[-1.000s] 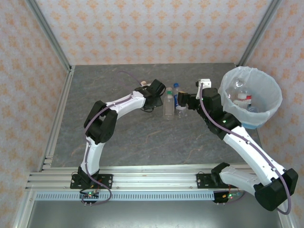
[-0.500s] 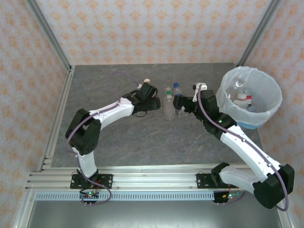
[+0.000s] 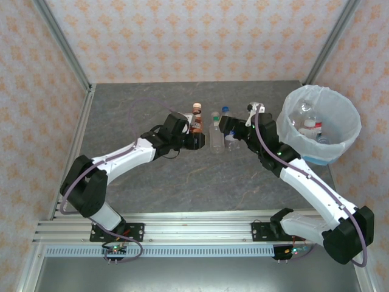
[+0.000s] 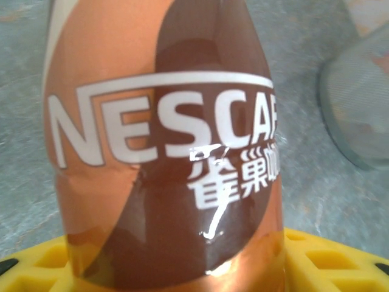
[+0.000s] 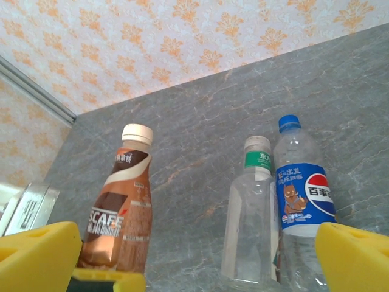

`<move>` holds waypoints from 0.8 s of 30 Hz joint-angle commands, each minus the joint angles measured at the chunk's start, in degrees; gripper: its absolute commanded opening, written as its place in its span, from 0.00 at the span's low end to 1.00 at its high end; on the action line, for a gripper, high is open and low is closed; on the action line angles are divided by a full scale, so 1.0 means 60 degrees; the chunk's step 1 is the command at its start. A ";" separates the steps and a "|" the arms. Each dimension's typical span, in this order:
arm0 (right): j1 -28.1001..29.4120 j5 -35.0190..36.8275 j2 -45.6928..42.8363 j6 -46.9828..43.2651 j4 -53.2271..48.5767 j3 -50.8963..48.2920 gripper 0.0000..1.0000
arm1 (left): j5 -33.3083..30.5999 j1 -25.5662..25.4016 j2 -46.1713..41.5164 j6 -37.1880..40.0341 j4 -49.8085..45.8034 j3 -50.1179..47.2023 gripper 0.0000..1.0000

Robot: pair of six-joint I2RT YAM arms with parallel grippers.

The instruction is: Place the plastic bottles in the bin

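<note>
My left gripper is shut on a brown Nescafe bottle with a white cap; the bottle is held up off the table. Up close, the bottle's label sits between the yellow fingers of the left gripper. A clear bottle with a green label and a blue-capped Pepsi bottle lie just right of it. My right gripper hangs open over the Pepsi bottle. From the right gripper, the Nescafe bottle, clear bottle and Pepsi bottle are ahead. The bin is at the right.
The bin's white bag holds a few bottles. Metal frame posts rise at the table's back corners in front of patterned walls. Bare grey table stretches in front of the bottles.
My left arm swung its elbow out to the left, and the gripper rose with the Nescafe bottle, now upright. My right gripper moved left, closer to the two lying bottles.
</note>
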 commanded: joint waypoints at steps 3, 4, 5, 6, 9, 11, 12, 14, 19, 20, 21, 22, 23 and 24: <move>0.0045 -0.1047 0.0408 0.0961 0.0340 0.0693 0.99 | 0.1259 -0.0075 -0.0783 0.1088 0.0789 -0.0242 0.51; 0.0039 -0.1400 0.0552 0.1038 0.0302 0.0856 0.99 | 0.1400 -0.0073 -0.0911 0.1292 0.0933 -0.0357 0.51; 0.0055 -0.1787 0.0710 0.1130 0.0197 0.1035 0.99 | 0.1557 -0.0076 -0.1006 0.1460 0.1071 -0.0483 0.50; 0.0048 -0.2120 0.0850 0.1164 0.0136 0.1198 0.99 | 0.1744 -0.0077 -0.1065 0.1614 0.1137 -0.0531 0.50; 0.0049 -0.2960 0.1366 0.1296 -0.0113 0.1753 0.99 | 0.2648 -0.0076 -0.1038 0.2012 0.1000 -0.0404 0.51; 0.0046 -0.3134 0.1560 0.1367 -0.0131 0.1985 1.00 | 0.3220 -0.0069 -0.0912 0.2070 0.1015 -0.0288 0.51; 0.0056 -0.3126 0.1614 0.1413 -0.0143 0.2063 0.99 | 0.3388 -0.0067 -0.0888 0.2011 0.1145 -0.0311 0.51; 0.0034 -0.2965 0.1741 0.1611 -0.0285 0.2249 0.98 | 0.3676 -0.0076 -0.0869 0.1862 0.1553 -0.0399 0.51; -0.0016 -0.1960 0.2093 0.1810 -0.1081 0.2639 0.91 | 0.3847 -0.0076 -0.1002 0.1842 0.2017 -0.0555 0.51; -0.0041 -0.1921 0.2176 0.1803 -0.1133 0.2681 0.90 | 0.3935 -0.0076 -0.0992 0.1890 0.2005 -0.0550 0.51; -0.0044 -0.1989 0.2266 0.1815 -0.1092 0.2748 0.89 | 0.4058 -0.0091 -0.0977 0.1944 0.1997 -0.0535 0.51; -0.0055 -0.2059 0.2357 0.1868 -0.1010 0.2793 0.87 | 0.4171 -0.0083 -0.0987 0.1995 0.2060 -0.0562 0.51; -0.0071 -0.2112 0.2424 0.1951 -0.0929 0.2826 0.85 | 0.4211 -0.0113 -0.1009 0.2024 0.2155 -0.0600 0.51; -0.0105 -0.2138 0.2489 0.2085 -0.0789 0.2853 0.83 | 0.4213 -0.0134 -0.1043 0.2027 0.2305 -0.0678 0.51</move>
